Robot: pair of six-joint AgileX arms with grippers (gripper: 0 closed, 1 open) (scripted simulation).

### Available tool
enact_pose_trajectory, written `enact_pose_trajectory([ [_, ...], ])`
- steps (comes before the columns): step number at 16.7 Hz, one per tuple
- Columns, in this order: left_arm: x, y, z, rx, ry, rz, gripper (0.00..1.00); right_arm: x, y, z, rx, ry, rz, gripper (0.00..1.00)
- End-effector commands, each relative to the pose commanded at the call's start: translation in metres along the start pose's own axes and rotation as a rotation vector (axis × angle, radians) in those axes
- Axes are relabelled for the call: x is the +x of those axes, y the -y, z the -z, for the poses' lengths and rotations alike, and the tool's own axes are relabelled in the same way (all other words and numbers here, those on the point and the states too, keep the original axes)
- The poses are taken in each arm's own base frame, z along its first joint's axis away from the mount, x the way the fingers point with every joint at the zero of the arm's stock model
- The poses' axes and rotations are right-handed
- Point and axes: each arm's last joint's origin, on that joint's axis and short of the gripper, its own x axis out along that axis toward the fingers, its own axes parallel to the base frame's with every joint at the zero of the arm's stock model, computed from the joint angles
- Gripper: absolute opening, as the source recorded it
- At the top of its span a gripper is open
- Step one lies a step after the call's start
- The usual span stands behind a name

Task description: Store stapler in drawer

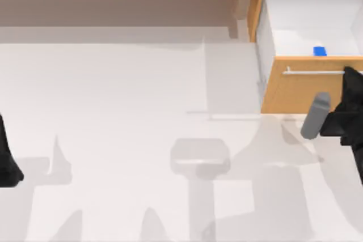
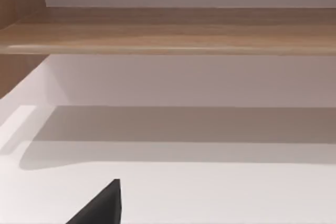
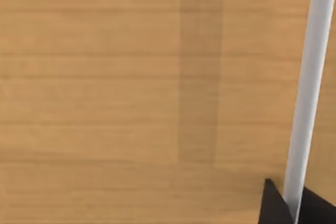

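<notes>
Blue stapler (image 1: 320, 51): lying inside the open drawer (image 1: 295, 92).
Right gripper (image 3: 287, 203): fingers astride the silver handle (image 3: 307, 98), apparently closed on it.
Left gripper (image 2: 100, 205): parked at the table's left; finger state unclear.

Stapler (image 1: 320, 51) lies inside open drawer (image 1: 295, 86); right claw (image 1: 347, 75) at its handle.

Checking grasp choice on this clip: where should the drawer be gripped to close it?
By its silver bar handle, approached from the front: it runs horizontally across the drawer front, standing proud enough for fingers either side. The right hand already straddles it.
</notes>
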Motion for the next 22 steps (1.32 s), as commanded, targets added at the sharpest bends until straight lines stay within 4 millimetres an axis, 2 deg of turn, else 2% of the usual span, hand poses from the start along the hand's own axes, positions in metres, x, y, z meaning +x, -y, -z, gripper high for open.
enact_pose_trajectory([
  [5,0.0,0.0,0.0,0.0,0.0,0.0,1.0,0.003,-0.001,0.0,0.001,-0.002,-0.005,0.0],
  [13,0.0,0.0,0.0,0.0,0.0,0.0,1.0,0.059,-0.001,-0.001,0.001,0.002,-0.005,0.0],
  [19,0.0,0.0,0.0,0.0,0.0,0.0,1.0,0.062,-0.001,-0.001,0.003,0.002,-0.007,0.0],
  [22,0.0,0.0,0.0,0.0,0.0,0.0,1.0,0.077,0.0,-0.001,0.004,-0.004,-0.003,0.0],
])
